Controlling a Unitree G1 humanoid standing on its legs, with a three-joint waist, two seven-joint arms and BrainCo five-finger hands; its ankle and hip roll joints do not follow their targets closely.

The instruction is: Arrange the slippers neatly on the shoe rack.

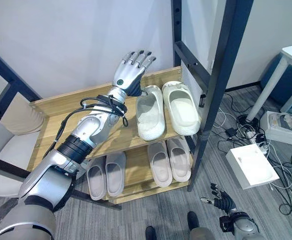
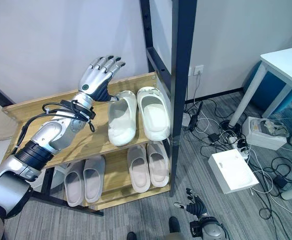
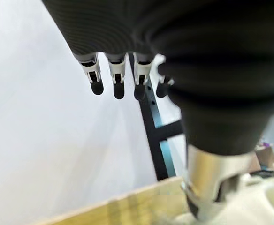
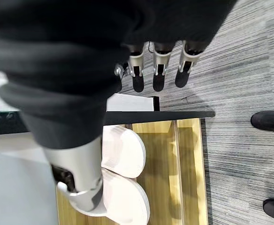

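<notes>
Two cream slippers point(image 1: 151, 114) point(image 1: 182, 107) lie side by side at the right end of the wooden shoe rack's top shelf point(image 1: 61, 112), toes away from me. My left hand point(image 1: 129, 72) is raised over the back of that shelf, open with fingers straight, right beside the toe of the left cream slipper; its thumb point(image 3: 207, 187) hangs close to that slipper's rim. The lower shelf holds a grey pair point(image 1: 107, 175) and a beige pair point(image 1: 169, 160). My right hand point(image 1: 225, 201) hangs open low over the grey carpet, right of the rack, holding nothing.
A black metal post point(image 1: 218, 75) stands against the rack's right end. On the floor to the right are a white box point(image 1: 251, 165), tangled cables point(image 1: 286, 175) and a white table leg point(image 1: 271, 82). A pale cushioned seat point(image 1: 13, 125) sits left of the rack.
</notes>
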